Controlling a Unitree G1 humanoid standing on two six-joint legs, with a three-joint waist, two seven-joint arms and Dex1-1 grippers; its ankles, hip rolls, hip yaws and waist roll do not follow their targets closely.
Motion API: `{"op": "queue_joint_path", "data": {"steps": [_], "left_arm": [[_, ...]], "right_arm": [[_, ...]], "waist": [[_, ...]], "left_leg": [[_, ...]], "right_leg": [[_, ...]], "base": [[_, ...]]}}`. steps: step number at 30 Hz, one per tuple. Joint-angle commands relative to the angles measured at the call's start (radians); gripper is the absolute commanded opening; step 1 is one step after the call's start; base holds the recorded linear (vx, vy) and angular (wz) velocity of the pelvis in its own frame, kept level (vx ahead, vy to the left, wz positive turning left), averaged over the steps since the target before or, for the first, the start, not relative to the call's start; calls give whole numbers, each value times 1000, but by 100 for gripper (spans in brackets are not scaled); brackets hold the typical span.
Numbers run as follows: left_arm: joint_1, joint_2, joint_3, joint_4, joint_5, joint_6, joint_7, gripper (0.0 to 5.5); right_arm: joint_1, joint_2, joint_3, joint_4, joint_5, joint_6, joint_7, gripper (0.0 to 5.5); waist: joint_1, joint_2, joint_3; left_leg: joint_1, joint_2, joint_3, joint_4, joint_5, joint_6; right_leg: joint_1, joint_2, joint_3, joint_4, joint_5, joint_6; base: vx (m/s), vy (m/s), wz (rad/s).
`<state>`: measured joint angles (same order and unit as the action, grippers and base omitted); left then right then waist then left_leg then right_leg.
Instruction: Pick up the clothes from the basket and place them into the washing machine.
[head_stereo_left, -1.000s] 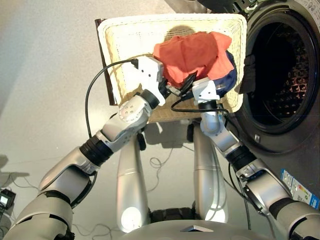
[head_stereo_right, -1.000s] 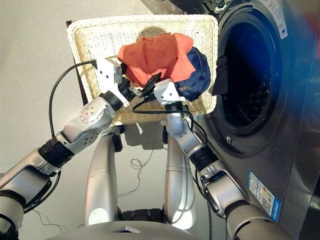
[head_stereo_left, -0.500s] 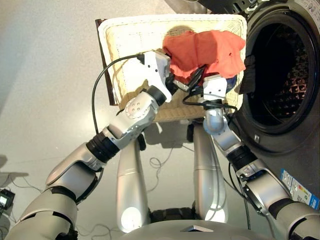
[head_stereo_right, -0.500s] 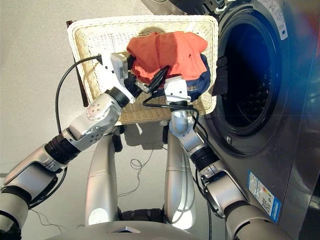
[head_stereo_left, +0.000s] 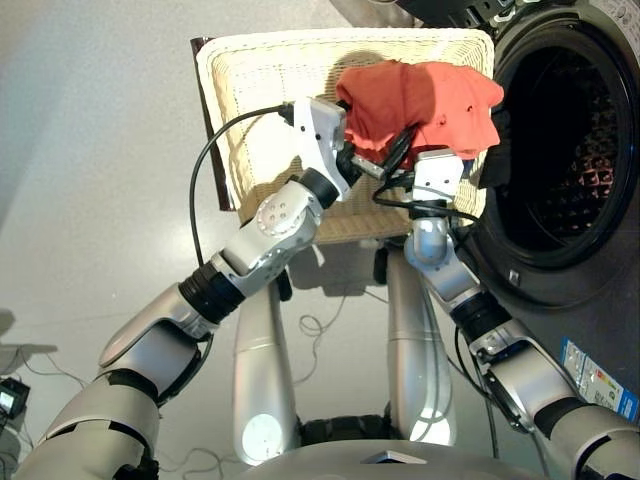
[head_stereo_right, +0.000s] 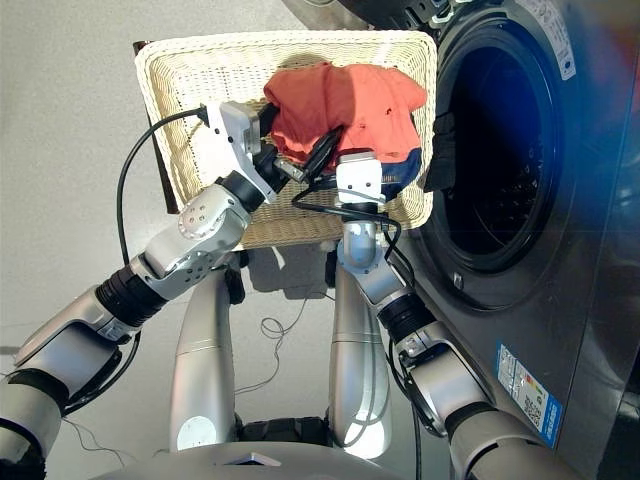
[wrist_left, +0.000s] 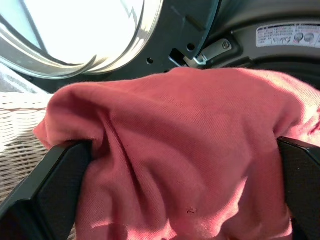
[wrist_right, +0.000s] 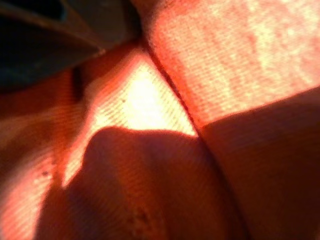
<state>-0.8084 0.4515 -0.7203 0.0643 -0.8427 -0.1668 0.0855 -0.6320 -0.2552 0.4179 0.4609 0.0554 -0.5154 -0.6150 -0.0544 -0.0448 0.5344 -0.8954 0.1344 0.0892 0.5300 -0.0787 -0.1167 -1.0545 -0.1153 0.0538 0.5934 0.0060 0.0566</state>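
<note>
Hanging bunched above the right half of the basket (head_stereo_left: 250, 110), the orange garment (head_stereo_left: 420, 100) is held up by the right claw, its right edge reaching toward the washer (head_stereo_left: 560, 150) porthole. From the left wrist camera, the cloth is seen filling the gap between the two black fingers (wrist_left: 55, 180), but the left claw (head_stereo_left: 362, 165) is open around the orange garment. The right claw (head_stereo_left: 408, 150) is pushed up into the same cloth from below; its fingers are buried in the fabric, and whether they are spread or pressed together cannot be told. A navy garment (head_stereo_right: 405, 170) is seen under the orange one, lying at the basket's right end beside the washer. The basket is raised above the floor (head_stereo_left: 90, 150), just left of the open porthole, with a dark edge along its left side. A dark piece of cloth (head_stereo_left: 497, 150) is draped at the porthole's left rim. Perforated steel is visible inside the drum (head_stereo_left: 580, 140).
</note>
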Motion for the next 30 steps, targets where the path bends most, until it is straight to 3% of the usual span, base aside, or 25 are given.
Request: {"op": "queue_joint_path", "data": {"steps": [1, 5, 10, 14, 15, 16, 17, 19, 25, 30], "left_arm": [[110, 11, -43, -303, -8, -102, -103, 550], [112, -4, -43, -299, -16, -102, -85, 550], [116, -9, -36, -296, -19, -98, -71, 550], [131, -12, -5, -299, -17, -115, -54, 550], [141, -14, 12, -304, -15, -125, -45, 550], [170, -18, 70, -310, 16, -165, -9, 550], [172, -18, 73, -314, 18, -164, -6, 550], [248, -42, 220, -332, 100, -236, 81, 550], [364, -21, 356, -370, 129, -260, 123, 550], [368, -32, 373, -411, 136, -268, 126, 550]], "right_arm": [[-59, -151, -515, 190, 389, 43, -233, 0], [-82, -134, -541, 194, 475, -1, -240, 0], [-92, -142, -560, 212, 522, -17, -246, 0], [-75, -160, -564, 190, 509, -13, -251, 0], [-72, -165, -566, 184, 509, -16, -254, 0], [-61, -168, -568, 169, 507, -23, -253, 0], [-62, -167, -565, 168, 507, -23, -254, 0], [-17, -154, -544, 94, 481, -30, -224, 0], [36, -114, -554, 33, 495, -50, -195, 0], [4, -110, -570, 100, 542, -47, -197, 0]], "waist": [[1, 97, -14], [1, 97, -14], [0, 98, -14], [0, 95, -14], [1, 94, -14], [6, 91, -14], [3, 91, -14], [12, 86, -14], [8, 80, -14], [11, 80, -14]], "left_leg": [[-35, -17, 35, 27, -5, 44], [-40, -16, 33, 34, -8, 44], [-41, -16, 30, 37, -10, 44], [-46, -15, 29, 41, -10, 44], [-46, -15, 29, 42, -11, 44], [-41, -13, 26, 49, -23, 43], [-42, -14, 26, 48, -22, 43], [-46, -12, 27, 49, -22, 43], [-43, -12, 28, 51, -26, 43], [-46, -14, 27, 53, -30, 42]], "right_leg": [[56, -20, 24, -39, -10, 92], [52, -21, 25, -33, -11, 91], [50, -20, 24, -30, -13, 90], [47, -21, 24, -24, -15, 89], [49, -21, 24, -24, -16, 89], [52, -21, 22, -17, -27, 89], [51, -21, 22, -18, -26, 89], [46, -21, 21, -19, -25, 89], [47, -22, 21, -12, -28, 86], [47, -26, 19, -13, -28, 85]], "base": [[0, 0, 0], [0, 0, 0], [0, 0, 0], [0, 0, 0], [0, 0, 0], [0, 0, 0], [0, 0, 0], [0, 0, 0], [0, 0, 0], [0, 0, 0]]}}
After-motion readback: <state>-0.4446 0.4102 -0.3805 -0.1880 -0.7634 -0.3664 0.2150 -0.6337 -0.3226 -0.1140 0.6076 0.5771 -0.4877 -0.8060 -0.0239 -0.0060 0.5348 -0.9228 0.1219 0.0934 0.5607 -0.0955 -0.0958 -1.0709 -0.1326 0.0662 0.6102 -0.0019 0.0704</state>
